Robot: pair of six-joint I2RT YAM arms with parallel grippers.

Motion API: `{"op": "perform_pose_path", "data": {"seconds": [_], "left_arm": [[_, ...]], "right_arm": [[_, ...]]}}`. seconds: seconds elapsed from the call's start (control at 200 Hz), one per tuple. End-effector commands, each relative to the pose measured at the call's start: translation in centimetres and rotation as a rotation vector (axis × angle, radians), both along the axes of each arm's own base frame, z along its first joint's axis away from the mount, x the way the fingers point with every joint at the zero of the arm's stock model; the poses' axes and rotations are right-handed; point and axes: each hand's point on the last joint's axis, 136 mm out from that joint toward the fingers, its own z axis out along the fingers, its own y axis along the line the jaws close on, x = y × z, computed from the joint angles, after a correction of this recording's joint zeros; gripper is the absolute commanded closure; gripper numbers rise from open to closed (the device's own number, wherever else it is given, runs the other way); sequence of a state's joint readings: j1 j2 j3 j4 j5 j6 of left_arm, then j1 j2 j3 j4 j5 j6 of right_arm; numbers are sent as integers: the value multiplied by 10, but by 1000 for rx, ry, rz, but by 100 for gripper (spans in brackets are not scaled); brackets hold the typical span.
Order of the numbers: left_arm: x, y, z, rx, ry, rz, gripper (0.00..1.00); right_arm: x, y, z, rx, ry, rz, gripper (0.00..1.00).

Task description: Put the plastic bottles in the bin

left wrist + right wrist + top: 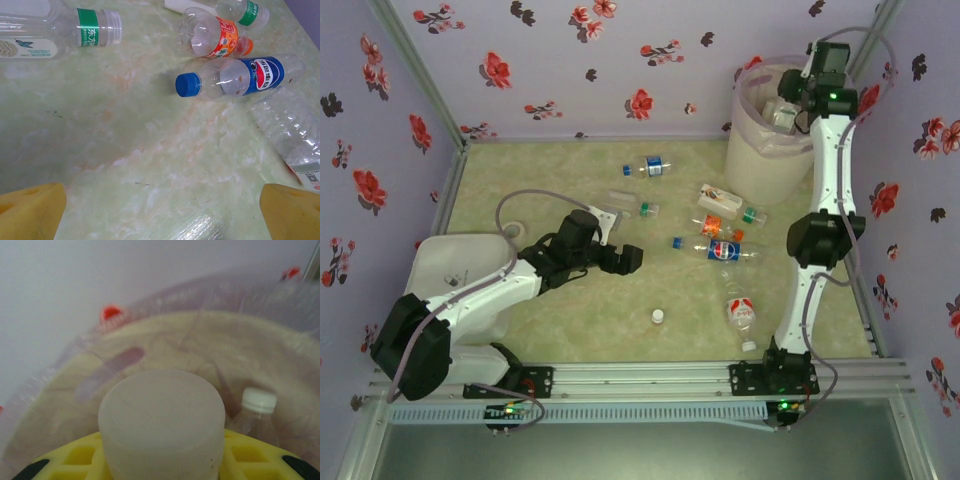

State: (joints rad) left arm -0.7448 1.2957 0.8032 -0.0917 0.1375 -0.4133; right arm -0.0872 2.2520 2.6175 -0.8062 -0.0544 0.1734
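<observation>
- Reaching over the bin [752,160], the right gripper [786,112] has its yellow fingers [75,460] clamped on a pale plastic bottle [161,420], seen end-on above the opening.
- A white-capped bottle [257,407] lies inside the bin.
- The left gripper [625,258] hovers low with its fingers spread wide, near the blue-label bottle [250,75] and the orange-label bottle [215,37], both lying on the green table [125,150].

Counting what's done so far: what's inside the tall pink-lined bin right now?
One clear plastic bottle with a white cap sits inside the pale bin. The right gripper and its held bottle hide the rest.
</observation>
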Motion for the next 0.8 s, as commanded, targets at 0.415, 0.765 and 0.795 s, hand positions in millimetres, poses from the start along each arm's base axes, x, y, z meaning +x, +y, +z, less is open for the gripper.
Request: {"op": "perform_pose_path", "data": {"seconds": [0.415, 0.765, 0.795], "left_arm": [[1, 5, -8, 12, 23, 25, 0], [5, 2, -9, 6, 36, 38, 0], [5, 3, -10, 6, 37, 42, 0]], "right_arm": [[-5, 0, -34, 91, 112, -4, 21], [-56, -22, 69, 51, -58, -43, 0], [-64, -23, 80, 46, -75, -45, 0]]}}
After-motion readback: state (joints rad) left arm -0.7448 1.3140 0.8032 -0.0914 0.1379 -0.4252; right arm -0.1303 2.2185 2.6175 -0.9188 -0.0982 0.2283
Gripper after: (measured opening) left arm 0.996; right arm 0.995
